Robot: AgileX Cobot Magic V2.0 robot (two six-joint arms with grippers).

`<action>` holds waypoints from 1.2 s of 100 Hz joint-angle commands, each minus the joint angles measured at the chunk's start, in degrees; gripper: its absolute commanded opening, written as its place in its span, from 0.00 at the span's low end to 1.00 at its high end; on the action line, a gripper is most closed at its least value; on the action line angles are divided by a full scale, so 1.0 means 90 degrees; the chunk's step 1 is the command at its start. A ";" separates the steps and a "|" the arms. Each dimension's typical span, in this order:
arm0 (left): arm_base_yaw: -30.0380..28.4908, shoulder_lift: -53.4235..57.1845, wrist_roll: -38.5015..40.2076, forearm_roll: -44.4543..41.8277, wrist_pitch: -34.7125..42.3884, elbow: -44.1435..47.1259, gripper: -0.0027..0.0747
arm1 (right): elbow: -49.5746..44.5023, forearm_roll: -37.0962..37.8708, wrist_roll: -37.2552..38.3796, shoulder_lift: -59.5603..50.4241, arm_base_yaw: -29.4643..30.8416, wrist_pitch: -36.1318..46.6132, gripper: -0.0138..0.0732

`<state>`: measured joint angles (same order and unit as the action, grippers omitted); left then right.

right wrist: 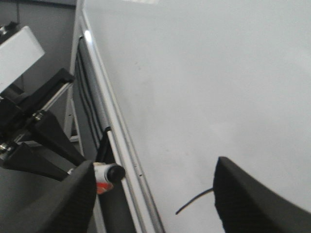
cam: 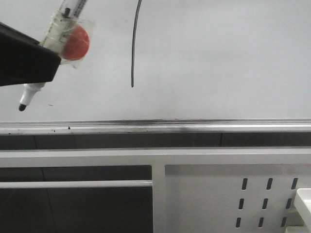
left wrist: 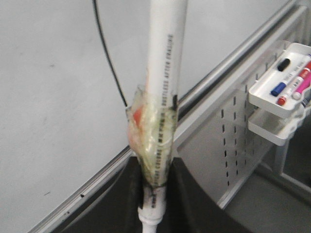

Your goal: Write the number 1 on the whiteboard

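Left fingers [cam: 29, 65] pinching marker [cam: 58, 34], number 1 [cam: 134, 43] just beside; right fingers [right wrist: 150, 194] spread.

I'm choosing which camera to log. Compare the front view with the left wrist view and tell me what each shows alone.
Only the front view shows the marker's dark tip and the stroke's lower end.

Only the left wrist view shows the spare markers in the tray on the perforated panel.

Both show the whiteboard, the number 1, the silver rail and the taped marker.
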<state>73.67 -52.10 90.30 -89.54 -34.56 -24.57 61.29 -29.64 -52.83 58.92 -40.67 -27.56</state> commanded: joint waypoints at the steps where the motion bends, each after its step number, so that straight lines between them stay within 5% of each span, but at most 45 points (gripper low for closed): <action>1: 0.0041 0.0035 0.0814 -0.0545 -0.0699 -0.0075 0.01 | 0.0239 -0.0032 -0.0052 -0.0353 0.0290 0.0405 0.63; 27: 0.0014 -0.0218 0.2454 -0.1284 -0.1811 0.0052 0.01 | 0.0239 -0.0045 -0.0052 -0.0600 0.0517 0.0405 0.63; 47: -0.0416 -0.0809 0.3734 -0.1727 -0.1855 0.0034 0.01 | 0.0239 -0.0086 -0.0052 -0.0537 0.0517 0.0405 0.63; 120: -0.1720 -0.1874 0.4164 -0.1741 -0.1056 -0.0907 0.01 | 0.0239 -0.0096 -0.0052 -0.0524 0.0517 0.0331 0.61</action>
<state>59.88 -68.64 127.98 -102.47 -42.38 -29.95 61.42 -29.52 -52.83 54.59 -36.46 -27.66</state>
